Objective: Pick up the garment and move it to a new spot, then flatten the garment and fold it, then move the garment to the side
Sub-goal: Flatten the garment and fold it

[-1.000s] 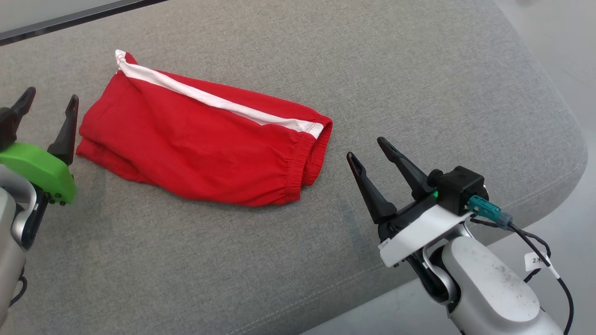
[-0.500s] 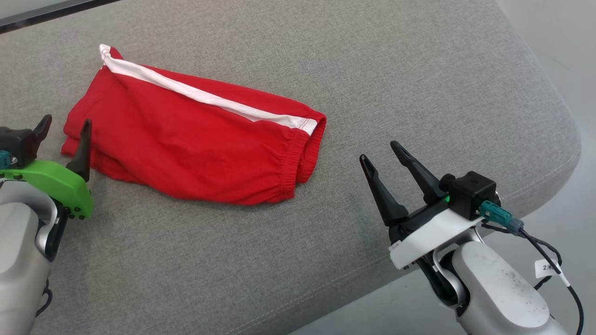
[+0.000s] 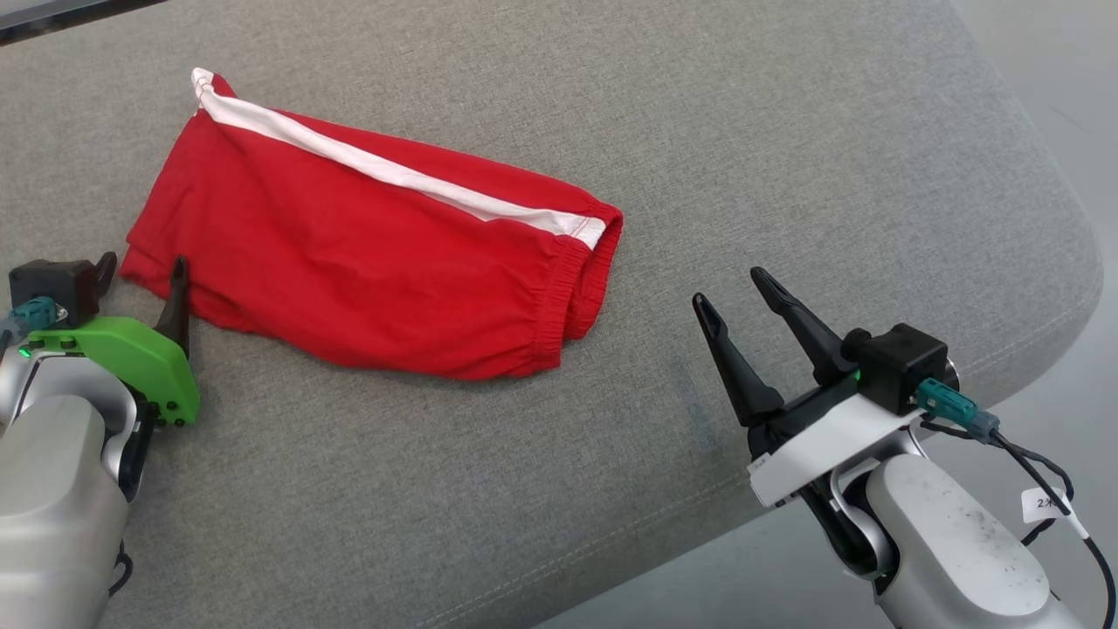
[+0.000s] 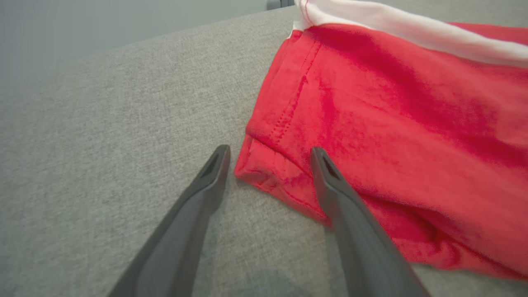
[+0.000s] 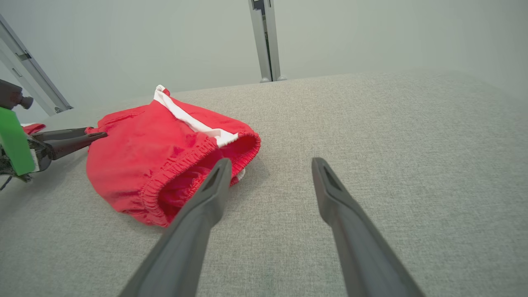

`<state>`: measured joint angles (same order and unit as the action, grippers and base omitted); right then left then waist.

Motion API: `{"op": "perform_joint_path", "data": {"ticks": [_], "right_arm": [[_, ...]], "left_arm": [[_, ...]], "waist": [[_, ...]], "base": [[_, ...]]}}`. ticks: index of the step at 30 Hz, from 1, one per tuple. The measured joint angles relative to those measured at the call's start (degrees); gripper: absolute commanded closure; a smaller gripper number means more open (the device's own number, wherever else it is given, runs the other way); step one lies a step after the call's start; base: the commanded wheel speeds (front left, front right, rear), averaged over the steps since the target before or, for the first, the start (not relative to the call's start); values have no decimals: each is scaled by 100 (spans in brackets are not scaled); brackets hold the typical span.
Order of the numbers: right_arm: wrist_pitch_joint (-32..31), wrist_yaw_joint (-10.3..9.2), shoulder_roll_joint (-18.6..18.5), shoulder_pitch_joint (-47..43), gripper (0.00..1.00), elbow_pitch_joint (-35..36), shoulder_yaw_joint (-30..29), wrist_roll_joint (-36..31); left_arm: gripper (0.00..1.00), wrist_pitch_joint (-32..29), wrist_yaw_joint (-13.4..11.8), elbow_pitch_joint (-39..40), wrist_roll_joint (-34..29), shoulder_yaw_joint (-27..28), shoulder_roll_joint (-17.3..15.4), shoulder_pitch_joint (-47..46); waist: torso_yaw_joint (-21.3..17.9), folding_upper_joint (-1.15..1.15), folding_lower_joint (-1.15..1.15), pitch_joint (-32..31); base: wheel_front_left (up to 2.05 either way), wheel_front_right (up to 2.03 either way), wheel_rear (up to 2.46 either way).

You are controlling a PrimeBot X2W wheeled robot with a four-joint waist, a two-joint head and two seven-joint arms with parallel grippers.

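Left gripper [image 4: 269, 150], jaws spread and empty, straddles the nearest hem corner of the red garment [image 3: 376, 262] on the grey cushion [image 3: 786, 131], judged light, limp cloth best pinched at that doubled hem; beyond its waistband, right gripper [image 3: 730, 288] hovers likewise released.

Left tool [image 3: 145, 259] green-mounted, right tool [image 3: 730, 287] white-mounted; teal plugs [image 3: 948, 404], silver forearms [image 3: 952, 550].

My left gripper [image 4: 269, 149] is spread wide, the hemmed corner of the red garment [image 4: 392, 123] between its tips. One finger lies over the grey upholstery [image 4: 103, 144], the other over cloth, perhaps touching. A white stripe [image 4: 412, 35] edges the far side.
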<state>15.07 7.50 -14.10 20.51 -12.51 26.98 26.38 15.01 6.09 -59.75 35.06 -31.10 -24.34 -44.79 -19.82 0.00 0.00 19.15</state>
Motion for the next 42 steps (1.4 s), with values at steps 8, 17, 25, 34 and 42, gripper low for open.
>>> {"op": "perform_joint_path", "data": {"ticks": [8,17,25,34,42], "right_arm": [[-1,0,24,5,0,-5,32,-32],[-1,0,51,18,0,-33,78,-33],[-1,0,119,2,0,-112,144,21],[-1,0,218,-158,0,-245,142,83],[0,0,250,-340,0,-320,109,116]], "left_arm": [[0,16,83,-348,-34,-16,126,-126],[100,16,122,-400,-96,-77,249,-170],[100,12,122,-305,-243,-38,324,71],[100,12,-16,-48,-297,222,594,655],[100,11,-212,443,-489,466,837,1313]], "waist": [[16,0,0,54],[48,0,0,-15],[140,0,0,-277],[325,0,0,-691],[565,0,0,-1052]], "base": [[0,0,0],[0,0,0],[0,0,0],[0,0,0],[0,0,0]]}}
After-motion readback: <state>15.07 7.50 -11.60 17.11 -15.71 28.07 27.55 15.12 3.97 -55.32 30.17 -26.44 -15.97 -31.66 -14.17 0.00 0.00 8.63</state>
